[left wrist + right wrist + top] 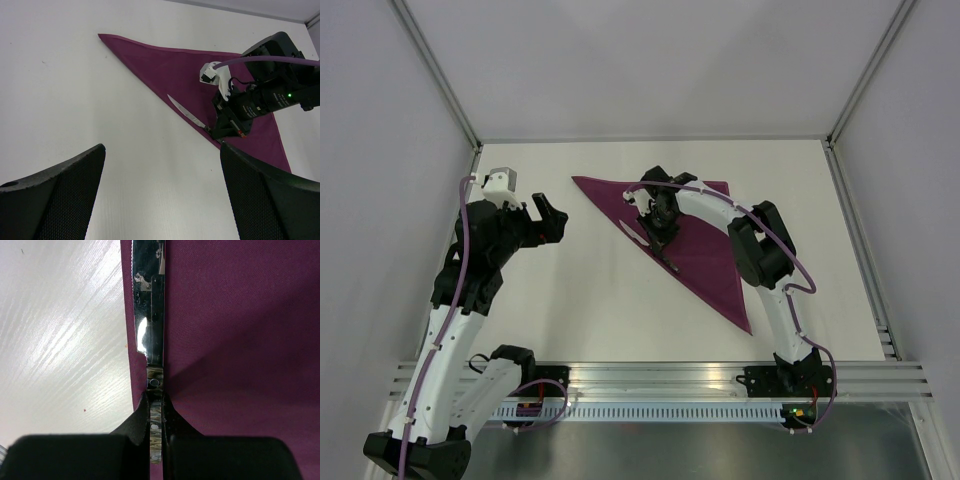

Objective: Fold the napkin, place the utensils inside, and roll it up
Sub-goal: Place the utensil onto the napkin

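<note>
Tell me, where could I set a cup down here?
The widest bare patch of table lies between the open left gripper and the long folded edge of the napkin, running to the near rail. A slim strip lies behind the napkin. It is crowded where the right gripper pinches the knife at that edge.

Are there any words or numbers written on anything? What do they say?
None can be read.
The knife blade shows only shiny glints and smudges, no brand I can make out.
The napkin is plain purple.
The right arm has a small green light but no readable label.
</note>
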Robot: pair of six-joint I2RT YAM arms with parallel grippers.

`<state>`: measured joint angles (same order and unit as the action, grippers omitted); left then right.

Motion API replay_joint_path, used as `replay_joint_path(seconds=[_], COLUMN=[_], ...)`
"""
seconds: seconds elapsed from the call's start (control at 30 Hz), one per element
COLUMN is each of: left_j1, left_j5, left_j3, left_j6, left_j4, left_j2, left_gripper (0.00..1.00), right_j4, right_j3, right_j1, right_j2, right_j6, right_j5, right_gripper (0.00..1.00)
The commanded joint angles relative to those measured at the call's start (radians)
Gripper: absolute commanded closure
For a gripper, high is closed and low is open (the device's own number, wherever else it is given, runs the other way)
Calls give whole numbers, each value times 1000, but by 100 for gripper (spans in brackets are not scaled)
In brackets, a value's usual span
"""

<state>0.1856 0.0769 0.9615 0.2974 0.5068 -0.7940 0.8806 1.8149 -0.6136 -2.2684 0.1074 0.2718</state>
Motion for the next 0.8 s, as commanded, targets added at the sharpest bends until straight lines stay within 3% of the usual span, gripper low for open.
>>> replay_joint_path(seconds=[0.0,0.4,0.67,0.77], left_j1=[0,0,0,2], left_j5=[-2,-2,4,7], left_j3=[-1,-1,0,3], left_j6=[-38,-40,-38,-37], left_j4=[-13,-13,-14,-16], left_j2=[4,3,-2,-5], left_gripper=[0,0,0,0], right_j4=[38,37,38,43], right_j3=[32,38,52,69], right_j1=[-9,-9,-11,-9], right_j2=[-16,-5,20,40], right_j6=[-46,-52,-43,-40], right_j5=[-40,-49,-34,-23], right_gripper=[100,84,56,50])
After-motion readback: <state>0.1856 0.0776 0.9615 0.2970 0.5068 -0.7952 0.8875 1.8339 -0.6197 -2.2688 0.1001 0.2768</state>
